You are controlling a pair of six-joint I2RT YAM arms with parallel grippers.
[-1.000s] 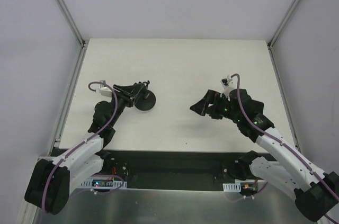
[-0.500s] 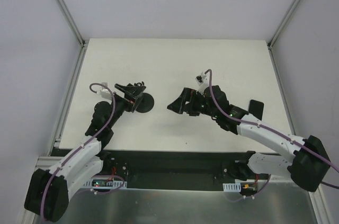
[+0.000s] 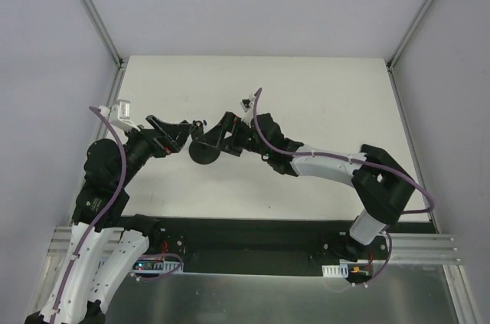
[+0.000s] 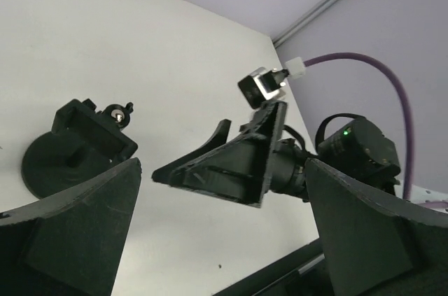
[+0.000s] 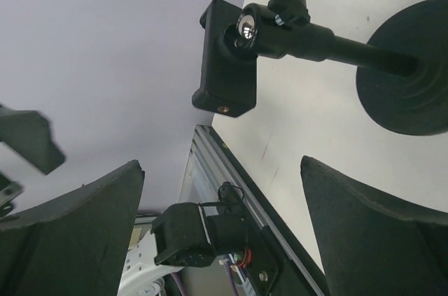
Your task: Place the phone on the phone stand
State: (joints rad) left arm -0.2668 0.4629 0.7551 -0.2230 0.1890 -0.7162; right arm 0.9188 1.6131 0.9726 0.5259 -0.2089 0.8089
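The black phone stand [image 3: 205, 154] stands on its round disc left of the table's middle. Its neck and cradle [image 5: 227, 58] show in the right wrist view, and the stand [image 4: 59, 159] also sits at the left of the left wrist view. My left gripper [image 3: 181, 137] is open just left of the stand, with nothing between its fingers [image 4: 66, 233]. My right gripper [image 3: 210, 134] is open too, reaching in from the right and hovering over the stand, empty between its fingers [image 5: 374, 233]. The phone is mostly hidden, with only its top end showing beside the right arm's elbow in the top view.
The right arm [image 3: 329, 163] stretches low across the table from its base. Its black elbow joint [image 3: 383, 178] lies over the table's right side. A metal rail [image 3: 103, 132] runs along the table's left edge, and grey walls close in the back and sides.
The left gripper has opened, let go of the stand and drawn back to the left. The right arm has swept left across the table until its open gripper reached the stand.
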